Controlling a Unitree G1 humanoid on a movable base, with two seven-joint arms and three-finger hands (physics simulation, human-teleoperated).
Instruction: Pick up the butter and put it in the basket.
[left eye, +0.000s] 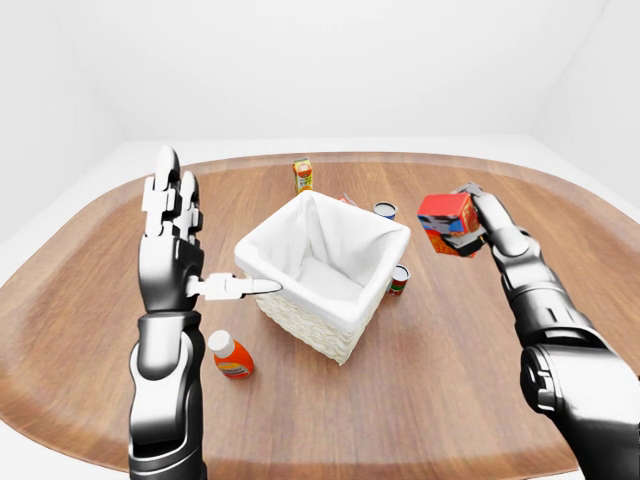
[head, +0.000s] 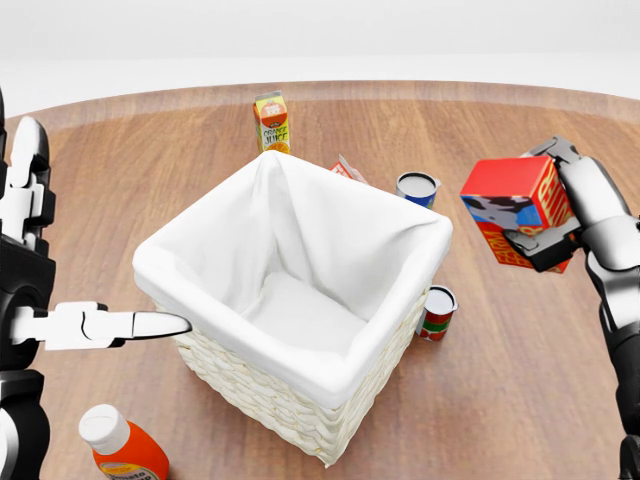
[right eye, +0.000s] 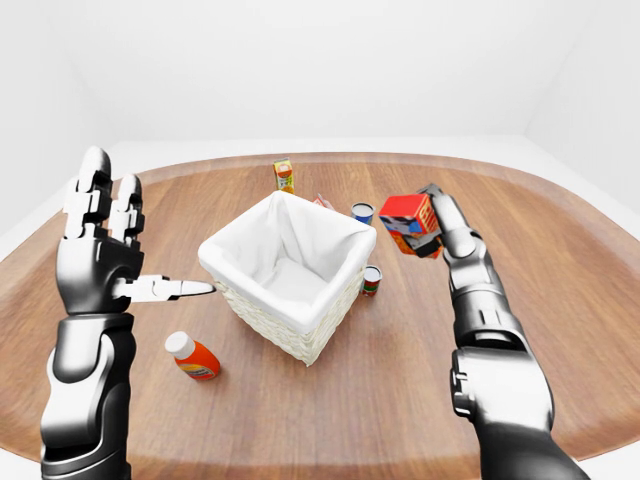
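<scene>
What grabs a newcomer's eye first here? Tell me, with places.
The white-lined wicker basket fills the middle of the head view, empty inside. At the right, the right hand holds the red butter box in the air beside the basket, not yet over it. At the left, the left hand stands raised and open, thumb pointing at the basket's rim, with an orange bottle lying on the wooden table below.

Simulated test room, not a furnished home or kitchen. Plain white walls (left eye: 330, 60) and pale floor (right eye: 560, 150), without windows, fixtures or furniture. One rounded wooden table (left eye: 450, 380) filling the space, carrying staged grocery props: lined wicker basket (head: 300, 300), juice carton (head: 272, 122), small cans (head: 417, 187), orange bottle (left eye: 230, 355). Flat, even rendered lighting throughout.
</scene>
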